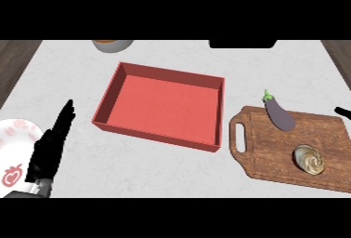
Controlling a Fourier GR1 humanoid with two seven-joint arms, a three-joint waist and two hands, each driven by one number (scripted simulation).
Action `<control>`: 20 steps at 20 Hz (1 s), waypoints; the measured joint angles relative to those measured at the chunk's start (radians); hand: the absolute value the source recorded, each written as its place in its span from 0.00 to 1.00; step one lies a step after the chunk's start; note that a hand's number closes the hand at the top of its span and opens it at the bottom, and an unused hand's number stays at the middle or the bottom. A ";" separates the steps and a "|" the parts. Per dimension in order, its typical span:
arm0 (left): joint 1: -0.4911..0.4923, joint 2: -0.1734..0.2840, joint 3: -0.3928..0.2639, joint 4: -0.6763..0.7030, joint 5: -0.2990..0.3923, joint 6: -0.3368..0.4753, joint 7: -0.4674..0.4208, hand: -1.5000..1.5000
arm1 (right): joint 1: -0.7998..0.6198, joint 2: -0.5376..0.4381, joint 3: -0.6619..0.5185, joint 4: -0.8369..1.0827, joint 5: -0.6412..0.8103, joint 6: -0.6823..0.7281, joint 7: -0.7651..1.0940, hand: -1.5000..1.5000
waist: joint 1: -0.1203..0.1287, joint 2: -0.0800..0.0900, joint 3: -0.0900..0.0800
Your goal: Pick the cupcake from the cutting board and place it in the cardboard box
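Note:
The cupcake (310,159), pale with swirled frosting, sits on the right part of the wooden cutting board (274,158). The box (163,106) is reddish, open-topped and empty, left of the board at the counter's middle. My left hand (48,148) rests at the lower left with its fingers straight, pointing up, well away from the box. Of my right hand (342,111) only a black tip shows at the right edge, above the board's far corner; how its fingers stand is hidden.
A purple eggplant (279,113) lies on the board's upper part. A white plate (14,155) with a red mark sits at the left edge beside my left hand. A bowl (112,44) stands at the counter's far edge, and a dark object (242,44) further right.

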 measured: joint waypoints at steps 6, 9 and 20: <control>0.007 -0.014 0.029 -0.003 -0.018 -0.027 0.002 0.50 | 0.028 0.051 0.017 -0.131 0.069 0.019 0.191 0.00 | -0.004 0.000 0.001; 0.003 -0.027 0.043 -0.007 -0.031 -0.043 0.013 0.50 | 0.003 0.105 0.014 -0.130 0.115 0.036 0.252 0.00 | -0.001 0.001 0.001; 0.022 -0.088 0.081 -0.036 -0.102 -0.081 0.034 0.50 | 0.023 0.237 -0.035 -0.095 0.291 0.102 0.289 0.00 | -0.001 0.001 0.002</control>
